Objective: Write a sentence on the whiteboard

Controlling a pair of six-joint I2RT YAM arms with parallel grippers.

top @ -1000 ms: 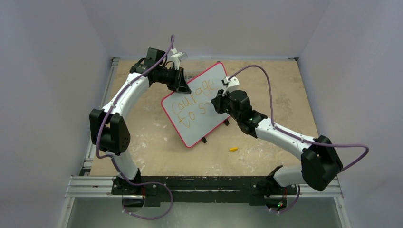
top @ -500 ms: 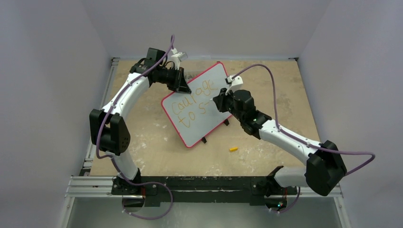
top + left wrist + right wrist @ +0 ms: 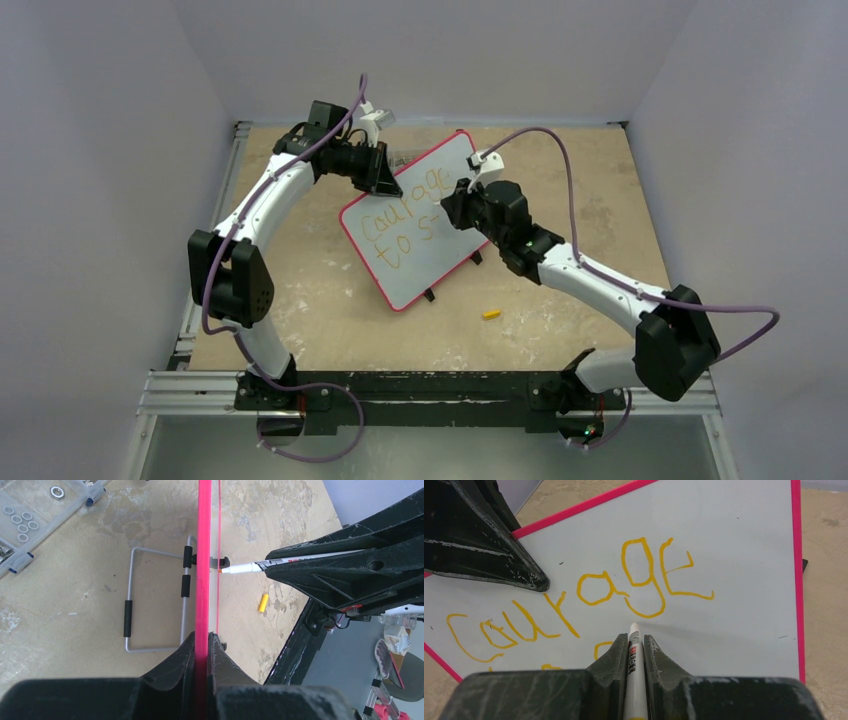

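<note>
Board (image 3: 202, 530) rim is clenched in left pincer (image 3: 201, 639), likely for steadiness; right pincer (image 3: 635, 641) grasps marker (image 3: 633, 630), tip at unfinished sentence (image 3: 644, 580).

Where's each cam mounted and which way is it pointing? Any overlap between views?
Top external: high behind the bases, looking down on the table; both arms show whole, left pincer on the whiteboard rim, right pincer over its face.
Left wrist: looks along the board's edge; own fingers clamp the pink rim.
Right wrist: looks down the marker at the lettering; own fingers grip the marker.
Shared: both wrist views show the marker and the other arm's pincer.
</note>
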